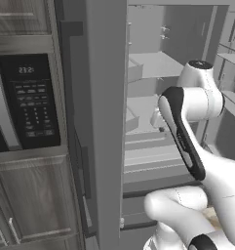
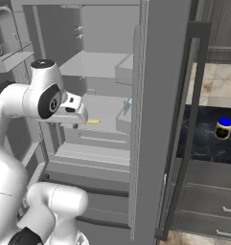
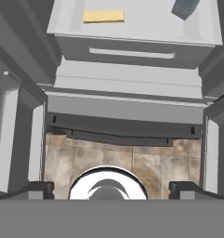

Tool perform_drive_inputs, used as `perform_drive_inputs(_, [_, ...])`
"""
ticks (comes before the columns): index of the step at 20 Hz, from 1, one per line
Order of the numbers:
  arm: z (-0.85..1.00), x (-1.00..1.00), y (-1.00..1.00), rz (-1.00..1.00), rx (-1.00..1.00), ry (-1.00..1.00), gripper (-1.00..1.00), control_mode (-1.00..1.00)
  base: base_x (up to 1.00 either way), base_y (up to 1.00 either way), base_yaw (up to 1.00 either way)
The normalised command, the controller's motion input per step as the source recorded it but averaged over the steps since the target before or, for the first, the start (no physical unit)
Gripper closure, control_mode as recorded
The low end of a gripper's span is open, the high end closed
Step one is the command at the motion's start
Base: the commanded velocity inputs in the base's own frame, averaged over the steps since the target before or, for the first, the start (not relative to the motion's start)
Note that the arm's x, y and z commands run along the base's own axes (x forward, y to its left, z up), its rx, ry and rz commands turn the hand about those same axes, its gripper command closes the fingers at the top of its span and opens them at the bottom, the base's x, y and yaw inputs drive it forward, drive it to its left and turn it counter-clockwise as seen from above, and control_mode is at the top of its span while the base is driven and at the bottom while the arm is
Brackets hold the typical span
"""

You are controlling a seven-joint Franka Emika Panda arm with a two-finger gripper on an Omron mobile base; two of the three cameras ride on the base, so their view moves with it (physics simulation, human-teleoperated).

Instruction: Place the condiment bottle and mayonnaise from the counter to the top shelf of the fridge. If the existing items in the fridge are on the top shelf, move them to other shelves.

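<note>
Tall dark grey fridge open, pale grey interior exposed. Two-finger gripper of the white arm in front of the cavity, pointed downward; fingertips set wide apart, nothing held between them. Small flat yellow piece at 12 o'clock in the hand view, lying on a pale grey shelf board; pale blue translucent pack at 1 o'clock on the same board. Short squat cream jar of mayonnaise with bright blue lid upright on the black marble-patterned counter, at 3 o'clock in the right base view, well apart from the gripper.
</note>
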Motion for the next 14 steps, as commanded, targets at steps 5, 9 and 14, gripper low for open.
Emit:
perform_drive_inputs(5, [0.02,-0.81,0.00,0.00,0.00,-0.10,-1.00,-1.00,0.00,0.00,0.00])
perform_drive_inputs(9, [0.14,-0.89,0.00,-0.01,0.00,-0.14,-1.00,-1.00,0.00,0.00,0.00])
perform_drive_inputs(14, [0.06,-0.62,0.00,-0.01,0.00,-0.03,-1.00,-1.00,0.00,0.00,0.00])
